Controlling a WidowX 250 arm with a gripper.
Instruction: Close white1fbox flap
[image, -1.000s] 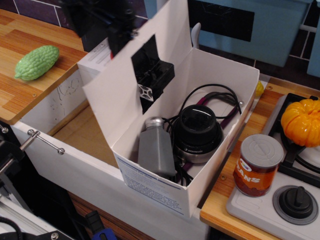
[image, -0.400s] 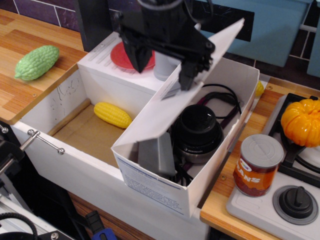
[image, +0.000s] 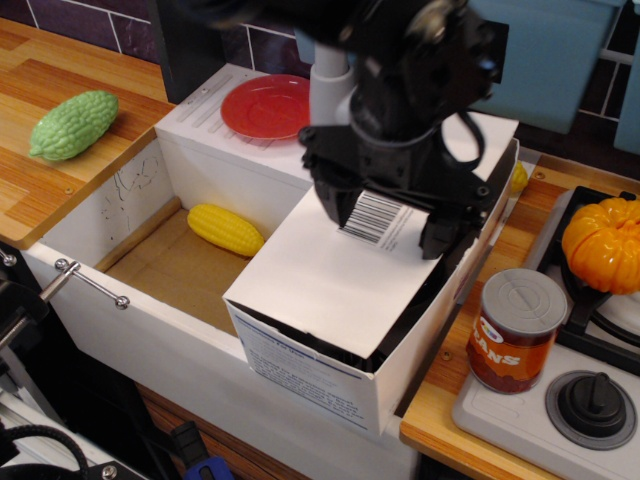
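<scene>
The white1fbox (image: 300, 378) stands at the middle front, its blue-bordered label end facing me. Its flap (image: 320, 285) lies almost flat over the box opening, barcode (image: 378, 217) face up. A thin dark gap shows under the flap's front edge; the box contents are hidden. My black gripper (image: 388, 225) is on top of the flap near its far end. Its two fingers (image: 335, 205) are spread apart on either side of the barcode and hold nothing.
A larger white box with a red plate (image: 268, 105) stands behind left. A yellow corn (image: 225, 229) lies in the long white bin (image: 110, 310) with a metal rod handle (image: 90, 283). A green gourd (image: 74, 124) is far left. A can (image: 515, 330), orange pumpkin (image: 603, 243) and stove knob (image: 590, 400) are right.
The flap has swung from upright down over the box, now barcode side up. My gripper moved right and down with it, and the items inside became hidden.
</scene>
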